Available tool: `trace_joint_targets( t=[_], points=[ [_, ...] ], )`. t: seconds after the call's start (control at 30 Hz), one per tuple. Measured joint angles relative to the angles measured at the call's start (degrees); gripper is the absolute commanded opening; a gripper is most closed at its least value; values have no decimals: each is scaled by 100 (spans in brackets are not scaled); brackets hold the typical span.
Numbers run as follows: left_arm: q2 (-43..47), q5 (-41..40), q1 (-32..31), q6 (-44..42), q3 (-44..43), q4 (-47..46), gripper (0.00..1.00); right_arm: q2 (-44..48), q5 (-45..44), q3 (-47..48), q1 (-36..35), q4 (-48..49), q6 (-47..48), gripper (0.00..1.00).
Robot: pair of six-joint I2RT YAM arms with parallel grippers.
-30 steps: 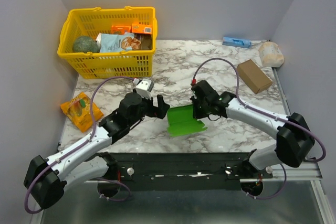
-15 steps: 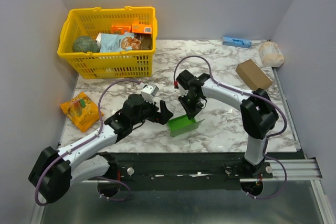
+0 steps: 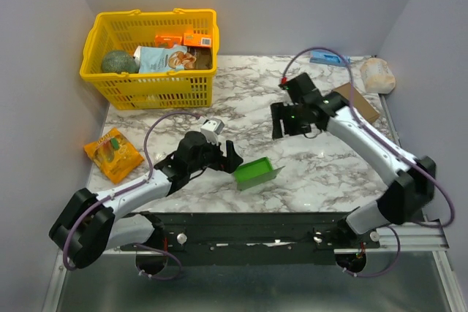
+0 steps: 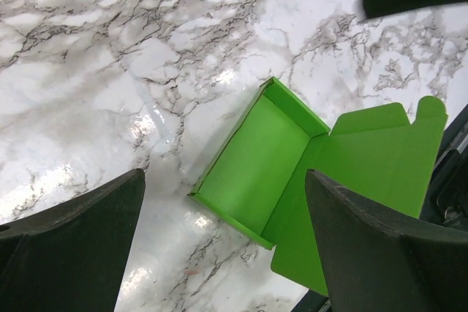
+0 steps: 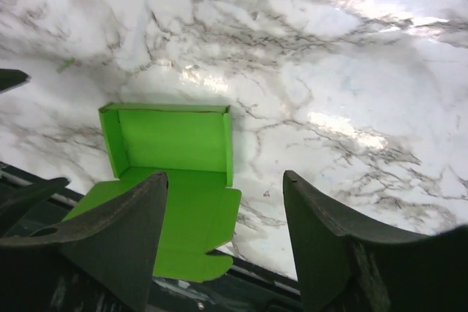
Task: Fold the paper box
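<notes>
The paper box [image 3: 256, 173] lies close to the table's [image 3: 322, 173] near edge, between the two arms. It is an open green tray with its short walls standing and its lid panel spread out from one long side toward that edge. Just left of the paper box sits the left tool [image 3: 228, 156], low over the marble, its fingers [image 4: 73, 246] spread wide and holding nothing. In its wrist view the tray shows in the gap between them, but the views do not settle whether a fingertip touches the card. Beyond the paper box and a little to its right hangs the right tool [image 3: 281, 123], also spread wide and empty. It is well apart from the card, and its wrist view looks down on the tray and lid. Bare marble lies between the paper box and this tool, and to the right of the paper box. Well left of the paper box an orange packet [image 3: 111, 153] lies at the table's left edge. Far to the right of the paper box, a brown cardboard box [image 3: 365, 107] is partly hidden behind the right arm. Farther back are a white bag [image 3: 378, 74] and a small blue item [image 3: 329, 58] by the rear wall. A yellow basket [image 3: 161, 89] full of groceries fills the far left corner.
</notes>
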State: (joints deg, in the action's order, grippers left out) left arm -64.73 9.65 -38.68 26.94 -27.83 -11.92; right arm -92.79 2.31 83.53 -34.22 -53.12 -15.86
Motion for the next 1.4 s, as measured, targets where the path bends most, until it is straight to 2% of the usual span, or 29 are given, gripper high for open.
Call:
trace_joint_targets(
  t=[0.13, 0.27, 0.43, 0.57, 0.8, 0.93, 1.03, 1.2, 1.3, 1.4],
  points=[
    [-378, -79, 0, 98, -31, -94, 98, 1897, -345, -1316, 251, 227, -557, 69],
    [-772, -144, 0, 190, -236, -94, 98, 3314, -470, -2811, 267, 247, -1139, 56],
    [-1366, -129, 0, 321, -573, -251, 92, 4046, -7, -4739, 162, 468, -1888, 55],
    [-1794, 57, 0, 518, -575, -699, 89, 4019, 424, -5412, -208, 1075, -2450, 55],
    [-2116, 457, 0, 1038, -219, -1648, 83, 2857, 850, -5486, -446, 3254, -3032, 57],
    [-1932, 682, -33, 1626, 671, -2295, 83, 1635, 614, -4535, -385, 3637, -2872, 58],
    [-1353, 699, -260, 2035, 1335, -2610, 85, 887, 597, -3510, -173, 3960, -2592, 59],
    [-39, 374, -754, 2256, 1515, -1958, 96, 308, 595, -2409, 103, 4343, -2146, 66],
    [761, -138, -710, 2197, 1349, -1180, 99, 415, 581, -2459, 260, 4369, -1954, 68],
    [1353, -518, -533, 2002, 1193, -503, 99, 841, 540, -2918, 396, 4385, -1808, 68]
  ],
)
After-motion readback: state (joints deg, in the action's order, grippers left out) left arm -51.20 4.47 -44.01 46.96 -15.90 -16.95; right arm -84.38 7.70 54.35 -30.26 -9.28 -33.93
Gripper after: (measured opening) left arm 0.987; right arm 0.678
